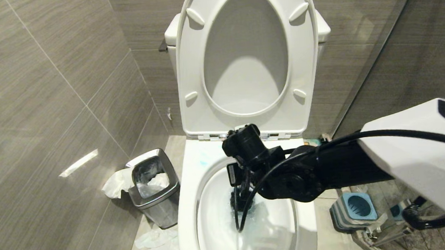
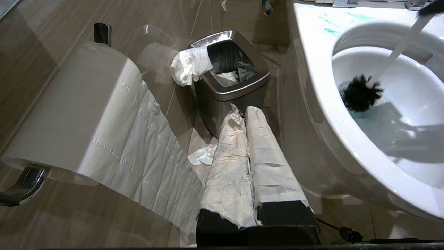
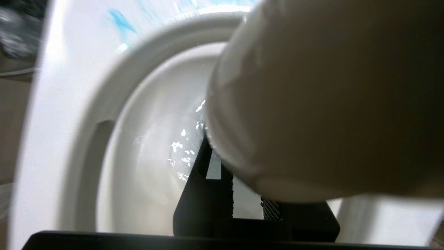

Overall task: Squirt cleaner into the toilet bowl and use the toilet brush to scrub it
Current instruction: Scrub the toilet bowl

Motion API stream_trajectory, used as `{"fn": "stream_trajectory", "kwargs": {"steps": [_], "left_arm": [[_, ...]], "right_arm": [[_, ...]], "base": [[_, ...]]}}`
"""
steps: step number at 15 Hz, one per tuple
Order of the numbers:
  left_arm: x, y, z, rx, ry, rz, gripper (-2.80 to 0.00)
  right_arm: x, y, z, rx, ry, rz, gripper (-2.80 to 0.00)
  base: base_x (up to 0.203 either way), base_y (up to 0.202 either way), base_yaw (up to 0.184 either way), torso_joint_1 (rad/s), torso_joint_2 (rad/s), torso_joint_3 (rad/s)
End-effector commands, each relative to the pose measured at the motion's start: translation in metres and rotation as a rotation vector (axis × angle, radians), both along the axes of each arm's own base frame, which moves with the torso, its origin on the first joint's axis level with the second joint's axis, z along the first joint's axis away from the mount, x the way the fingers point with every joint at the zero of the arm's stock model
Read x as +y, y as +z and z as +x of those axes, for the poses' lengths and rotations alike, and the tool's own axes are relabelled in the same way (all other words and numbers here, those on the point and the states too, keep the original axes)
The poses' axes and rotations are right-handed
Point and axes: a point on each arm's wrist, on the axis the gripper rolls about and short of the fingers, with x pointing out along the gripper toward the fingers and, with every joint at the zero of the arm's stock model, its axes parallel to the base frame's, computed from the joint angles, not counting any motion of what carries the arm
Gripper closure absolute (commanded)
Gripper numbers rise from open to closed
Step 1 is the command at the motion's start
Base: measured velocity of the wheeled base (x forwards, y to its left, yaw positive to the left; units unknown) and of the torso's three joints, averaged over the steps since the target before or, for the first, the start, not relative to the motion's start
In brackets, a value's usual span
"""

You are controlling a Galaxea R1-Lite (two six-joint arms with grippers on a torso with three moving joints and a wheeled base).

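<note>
While the head view hides most of the work behind the right arm's black wrist, it still places the right gripper (image 1: 239,188) over the toilet bowl (image 1: 215,222), reaching in from the bowl's right rim toward its back half. Only a dark clump of bristles shows there, below the wrist. The left wrist view fills that gap: the toilet brush (image 2: 360,93) stands tilted in the bowl, its black head against the wet wall near the back-left inner edge — at the margin of blue-tinted water — and its white handle rising toward the back rim. Teal smears mark the flat rim at the bowl's back-left corner, seen in all 3 views.

The right wrist view gives the grip itself: the rounded white handle end fills the near field, and the 2 black fingers (image 3: 208,194) are clamped on the handle below it.

The left gripper (image 2: 248,152) hangs beside the bowl's left outer wall, its 2 paper-wrapped fingers pressed together with nothing between them. Past its tips stands a steel waste bin (image 2: 239,88) with tissue draped over its edge — a paper roll (image 2: 69,111) hangs on the wall nearby. A blue-and-grey brush holder (image 1: 354,208) sits on the floor right of the toilet, visible only from the head.
</note>
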Motion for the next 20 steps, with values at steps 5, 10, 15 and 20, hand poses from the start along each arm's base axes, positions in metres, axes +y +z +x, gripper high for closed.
{"fn": "stream_trajectory", "kwargs": {"steps": [5, 10, 15, 20], "left_arm": [[0.000, 0.000, 0.000, 0.001, 0.000, 0.000, 0.00], [0.000, 0.000, 0.000, 0.001, 0.001, 0.000, 0.00], [0.000, 0.000, 0.000, 0.001, 0.001, 0.000, 0.00], [0.000, 0.000, 0.000, 0.001, 0.001, 0.000, 0.00]], "right_arm": [[-0.064, 0.145, -0.070, -0.134, 0.009, 0.132, 0.00], [-0.095, 0.182, -0.104, -0.115, 0.040, 0.130, 0.00], [-0.097, 0.187, -0.107, -0.101, 0.076, 0.147, 0.00], [-0.092, 0.182, -0.105, -0.055, 0.126, 0.145, 0.00]], "base": [[0.000, 0.000, 0.000, 0.000, 0.00, 0.000], [0.000, 0.000, 0.000, 0.000, 0.00, 0.000], [0.000, 0.000, 0.000, 0.000, 0.00, 0.000], [0.000, 0.000, 0.000, 0.000, 0.00, 0.000]]}}
